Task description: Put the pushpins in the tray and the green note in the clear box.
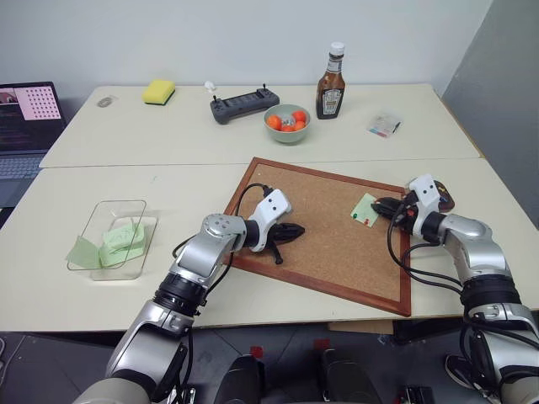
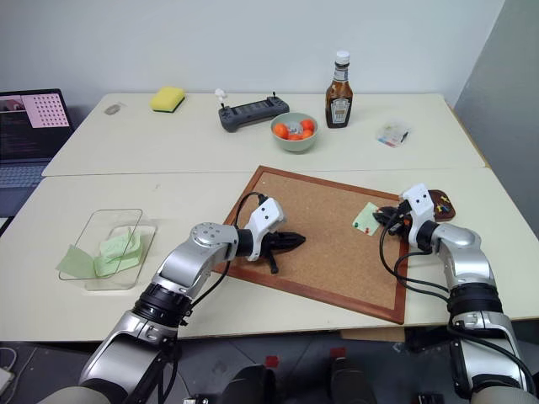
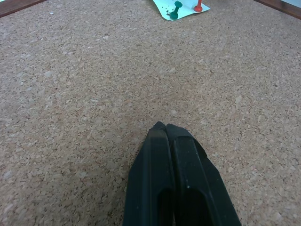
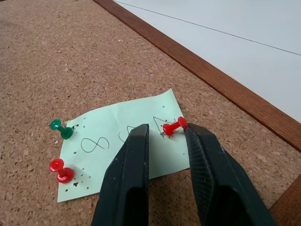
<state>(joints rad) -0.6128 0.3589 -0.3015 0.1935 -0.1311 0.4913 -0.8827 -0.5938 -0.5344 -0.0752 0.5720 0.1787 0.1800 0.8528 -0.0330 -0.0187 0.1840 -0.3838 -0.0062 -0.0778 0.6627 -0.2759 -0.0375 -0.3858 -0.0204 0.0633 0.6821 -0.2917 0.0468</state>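
Note:
The green note (image 4: 122, 141) lies on the cork board (image 1: 320, 244) near its right edge. A green pin (image 4: 61, 129) and a red pushpin (image 4: 61, 170) stand in one side of it. Another red pushpin (image 4: 174, 126) stands in the opposite corner, between the tips of my right gripper (image 4: 164, 128). That gripper is slightly open, and one fingertip touches the pin's head. The dark brown tray (image 2: 442, 204) sits just behind my right wrist. My left gripper (image 1: 290, 229) is shut and empty, low over the board's left part. The clear box (image 1: 114, 240) stands at the left with green slips inside.
At the back stand a pale green bowl of orange fruit (image 1: 287, 123), a sauce bottle (image 1: 332, 82), a grey controller (image 1: 244, 107), a yellow sponge (image 1: 158, 91) and a small clear packet (image 1: 384, 126). A laptop (image 1: 25, 126) is at the far left.

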